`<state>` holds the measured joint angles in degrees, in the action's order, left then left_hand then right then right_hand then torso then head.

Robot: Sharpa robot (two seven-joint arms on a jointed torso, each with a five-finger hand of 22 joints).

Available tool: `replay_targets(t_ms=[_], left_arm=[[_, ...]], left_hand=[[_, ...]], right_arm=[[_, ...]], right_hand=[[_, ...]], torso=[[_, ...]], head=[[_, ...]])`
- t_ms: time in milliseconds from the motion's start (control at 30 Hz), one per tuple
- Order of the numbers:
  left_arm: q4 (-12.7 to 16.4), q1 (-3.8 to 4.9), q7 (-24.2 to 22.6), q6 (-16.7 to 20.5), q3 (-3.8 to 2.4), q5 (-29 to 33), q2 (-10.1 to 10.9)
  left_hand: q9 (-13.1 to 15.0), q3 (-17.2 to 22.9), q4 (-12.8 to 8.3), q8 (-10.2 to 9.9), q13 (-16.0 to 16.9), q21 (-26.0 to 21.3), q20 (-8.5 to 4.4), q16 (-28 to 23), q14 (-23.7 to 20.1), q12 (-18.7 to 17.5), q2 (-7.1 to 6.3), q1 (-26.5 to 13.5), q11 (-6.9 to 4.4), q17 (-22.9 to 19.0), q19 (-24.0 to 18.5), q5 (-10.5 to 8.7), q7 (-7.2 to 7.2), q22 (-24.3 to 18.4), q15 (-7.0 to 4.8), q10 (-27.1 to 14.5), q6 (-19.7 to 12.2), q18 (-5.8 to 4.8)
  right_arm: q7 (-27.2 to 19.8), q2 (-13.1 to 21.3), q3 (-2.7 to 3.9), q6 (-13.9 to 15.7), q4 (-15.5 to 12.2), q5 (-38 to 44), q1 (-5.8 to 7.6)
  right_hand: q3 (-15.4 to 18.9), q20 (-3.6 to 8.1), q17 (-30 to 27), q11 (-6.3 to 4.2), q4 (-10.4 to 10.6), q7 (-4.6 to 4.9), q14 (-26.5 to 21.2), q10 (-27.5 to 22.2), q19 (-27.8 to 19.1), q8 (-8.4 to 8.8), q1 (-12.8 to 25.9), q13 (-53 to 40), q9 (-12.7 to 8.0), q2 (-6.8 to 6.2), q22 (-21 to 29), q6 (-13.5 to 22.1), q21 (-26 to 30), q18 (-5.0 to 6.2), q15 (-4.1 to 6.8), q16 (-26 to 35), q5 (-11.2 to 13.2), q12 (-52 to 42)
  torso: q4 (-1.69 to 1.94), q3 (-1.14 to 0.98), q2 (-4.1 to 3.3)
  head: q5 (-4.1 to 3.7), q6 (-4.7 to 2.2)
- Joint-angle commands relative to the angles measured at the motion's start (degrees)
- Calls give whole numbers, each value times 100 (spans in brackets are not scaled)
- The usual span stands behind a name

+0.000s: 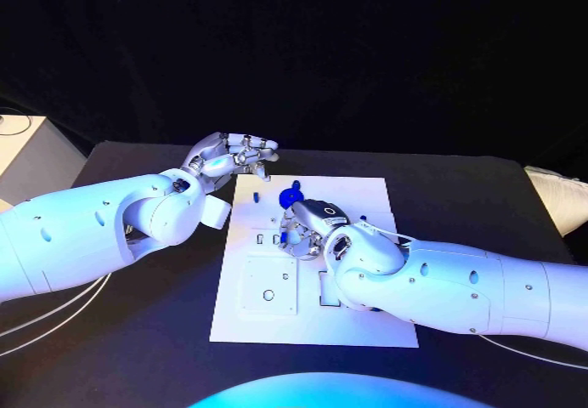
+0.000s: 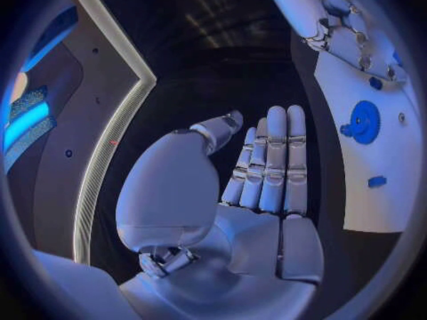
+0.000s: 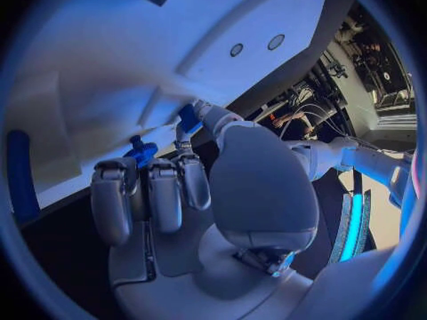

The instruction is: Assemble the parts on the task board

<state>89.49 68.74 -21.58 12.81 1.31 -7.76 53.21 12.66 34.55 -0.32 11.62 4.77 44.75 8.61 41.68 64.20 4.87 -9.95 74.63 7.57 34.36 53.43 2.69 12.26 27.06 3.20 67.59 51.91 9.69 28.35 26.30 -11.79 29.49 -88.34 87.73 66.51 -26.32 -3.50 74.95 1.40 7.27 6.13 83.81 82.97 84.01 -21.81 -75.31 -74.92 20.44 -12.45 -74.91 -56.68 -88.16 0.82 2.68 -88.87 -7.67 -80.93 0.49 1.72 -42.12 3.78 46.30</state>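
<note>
The task board (image 1: 368,323) lay flat in the middle of the black table (image 1: 490,183), a long white plate reaching from near the robot out toward the far side; on its far half sat a round blue gear (image 1: 291,197), and the left wrist view showed the same gear (image 2: 362,121) lying on the board with a small blue piece (image 2: 377,181) near it; a raised white plate with a hole (image 1: 268,287) took up the near left part of the board. The right hand (image 1: 307,226) was down over the board's middle, just on the near side of the gear, fingers curled downward; its own wrist view had a small blue part (image 3: 188,118) right at the fingertips (image 3: 198,165), with another blue part (image 3: 139,151) just beside them, though I could not tell whether the fingers truly pinched it. The left hand (image 1: 233,156) hung off the board's far left corner, fingers straight and side by side, holding nothing.
</note>
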Motion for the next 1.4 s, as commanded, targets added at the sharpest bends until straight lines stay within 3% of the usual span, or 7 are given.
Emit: replay_targets(t_ms=[33, 933, 1033, 1167, 1400], left_arm=[[6, 4, -20, -96, -4, -12, -10], [-11, 3, -6, -130, -3, -12, -18], [-13, 2, -3, -134, -3, -12, -18], [-13, 2, 2, -145, -3, -13, -20], [-17, 2, 5, -151, -3, -14, -21]], left_hand=[[7, -1, -50, -15, 6, 49, -5, 24, 30, 19, 48, -33, 2, -6, -31, 21, -15, 17, -5, -6, -22, 75], [7, 1, -52, -16, 7, 56, -5, 25, 25, 20, 51, -36, 2, -8, -38, 21, -15, 22, -4, -10, -25, 74], [7, 1, -52, -16, 7, 56, -5, 25, 25, 20, 51, -36, 2, -8, -38, 21, -15, 22, -4, -10, -25, 74], [11, 52, -101, -13, 13, 104, -14, 30, 12, 29, 86, 18, -4, -16, -59, 22, -21, 52, -12, -17, -25, 77], [11, 68, -115, -13, 14, 121, -17, 31, 8, 31, 93, 29, -4, -19, -65, 21, -19, 63, -14, -19, -24, 77]], right_arm=[[-14, -11, -8, -118, 20, 98, -11], [-144, -10, -14, -112, 33, 53, -16], [-148, -7, -15, -92, 28, 28, -16], [-153, -2, -15, -64, 17, 2, -16], [-194, 29, -16, 143, -13, -6, -16]], right_hand=[[13, 14, 1229, 9, 39, -8, 548, -59, 501, 48, 39, -688, -9, -35, -1342, 52, 39, -24, -13, 37, -14, 45], [160, -81, 1193, 136, 150, 134, 538, -319, 469, 175, 150, -449, -128, -183, -1290, 378, 116, -6, -122, 60, 41, 342], [246, -116, 1185, 176, 214, 177, 535, -372, 456, 242, 177, -402, -177, -197, -1271, 511, 146, 1, -158, 65, 117, 395], [467, -155, 1199, 205, 348, 204, 538, -420, 452, 286, 194, -359, -230, -186, -1265, 593, 159, 5, -189, 60, 439, 436], [724, -165, 1191, 216, 503, 211, 535, -471, 445, 300, 210, -309, -258, -180, -1254, 634, 179, 9, -198, 66, 480, 482]], torso=[[3, 6, -2], [1, 3, -1], [-1, 4, 0], [0, 3, -2], [-2, 2, -1]], head=[[-5, -1], [11, 37], [12, 40], [13, 42], [14, 48]])
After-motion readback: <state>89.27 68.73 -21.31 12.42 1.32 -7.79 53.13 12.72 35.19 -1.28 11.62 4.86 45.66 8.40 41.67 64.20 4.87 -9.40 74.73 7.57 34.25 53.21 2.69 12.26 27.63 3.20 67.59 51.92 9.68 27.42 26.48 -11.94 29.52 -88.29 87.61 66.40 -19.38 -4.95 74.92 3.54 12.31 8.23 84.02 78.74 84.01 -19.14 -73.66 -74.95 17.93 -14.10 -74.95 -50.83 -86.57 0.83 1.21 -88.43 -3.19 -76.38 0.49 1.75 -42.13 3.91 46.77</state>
